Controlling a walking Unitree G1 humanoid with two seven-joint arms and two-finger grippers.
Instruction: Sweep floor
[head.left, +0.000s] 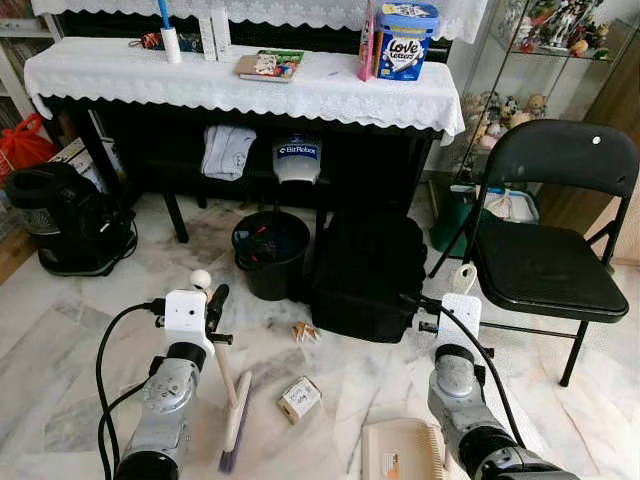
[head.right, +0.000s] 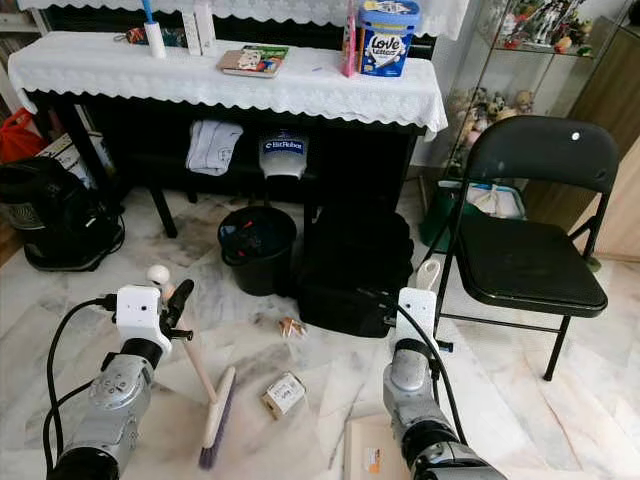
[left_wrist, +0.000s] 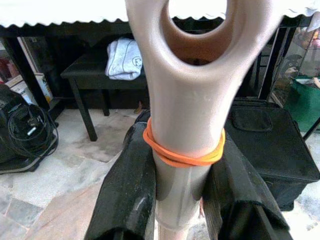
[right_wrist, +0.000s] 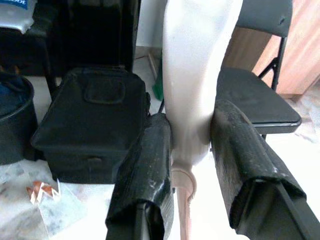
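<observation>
On the pale marbled floor (head.left: 60, 330) before the robot, the left gripper (left_wrist: 182, 175) is clamped on the beige plastic handle of a long-handled broom; an orange rubber band (left_wrist: 182, 152) rings that handle just above the black fingers (left_wrist: 127, 185). The broom slants down to its purple bristles, which rest on the tiles. The right gripper (right_wrist: 192, 150) is closed around the cream handle of a beige plastic dustpan (head.left: 400, 452), whose pan lies flat on the floor beside the right arm.

Between broom and dustpan lies a small cardboard box (head.left: 299, 399), and a little farther off a crumpled orange-and-white scrap (head.left: 305, 331). Near the scrap stands a round black bucket (head.left: 270, 253) holding dark odds and ends with a red bit among them; what they are cannot be told. Just beside the bucket sits a black fabric case (head.left: 368, 275), zipped shut. A black folding chair (head.left: 555, 245) stands to the right. Behind, a dark piano covered with a white lace cloth (head.left: 240, 85) carries a blue tub labelled "Love Letters" (head.left: 404, 40), with its lid on. A black vacuum cleaner (head.left: 65, 220) sits at the left.
</observation>
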